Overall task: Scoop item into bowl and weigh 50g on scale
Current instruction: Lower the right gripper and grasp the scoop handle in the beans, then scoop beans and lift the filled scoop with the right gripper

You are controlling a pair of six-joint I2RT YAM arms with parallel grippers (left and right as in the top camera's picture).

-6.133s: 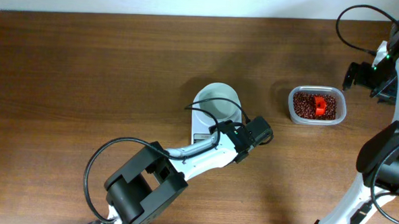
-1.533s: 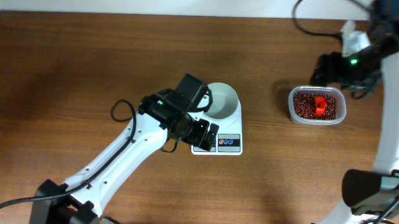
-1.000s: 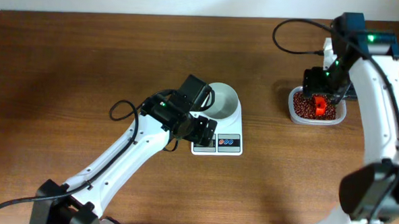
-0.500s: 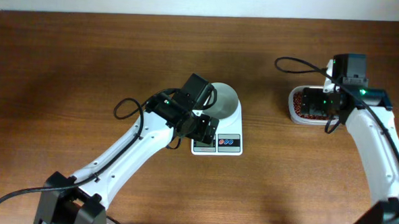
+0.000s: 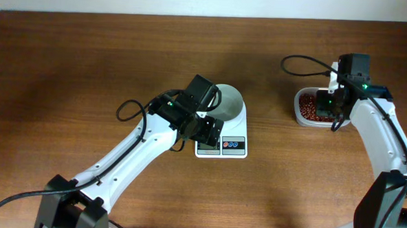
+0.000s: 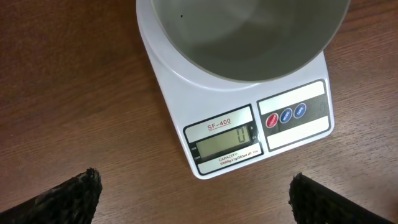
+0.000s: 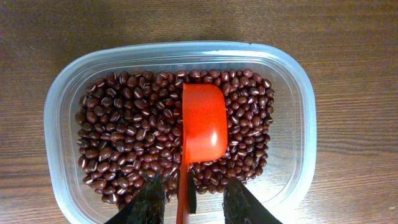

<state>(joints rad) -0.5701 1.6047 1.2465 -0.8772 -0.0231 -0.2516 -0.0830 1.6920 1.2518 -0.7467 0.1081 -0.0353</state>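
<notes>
From overhead, the white bowl [image 5: 229, 101] sat on the scale [image 5: 224, 145] near the middle of the desk [image 5: 89, 61]. The left hand [image 5: 209, 131] hung over the scale's front left corner. Well apart to the right, the right hand [image 5: 331, 106] was down over the clear tub [image 5: 298, 111], its arm covering most of the beans [image 5: 307, 108]. The right hand was plainly the nearer one to the beans, and the bowl lay to its left across bare desk.

The left wrist view showed the bowl empty and the display [image 6: 224, 142] reading zero. The left hand's fingers [image 6: 68, 196] stood wide apart at the lower corners, released and holding nothing.

In the right wrist view the beans filled the tub, with a red scoop [image 7: 202, 124] lying on them. Its cup pointed away from the hand and its long axis ran straight back, so the handle [image 7: 184, 193] passed between the two fingers [image 7: 150, 200]. A gap showed on each side of the handle, so the right hand was released, straddling it without gripping. Judging by that line-up, closing on the handle looked like the step in hand, needing no turn of the wrist.
</notes>
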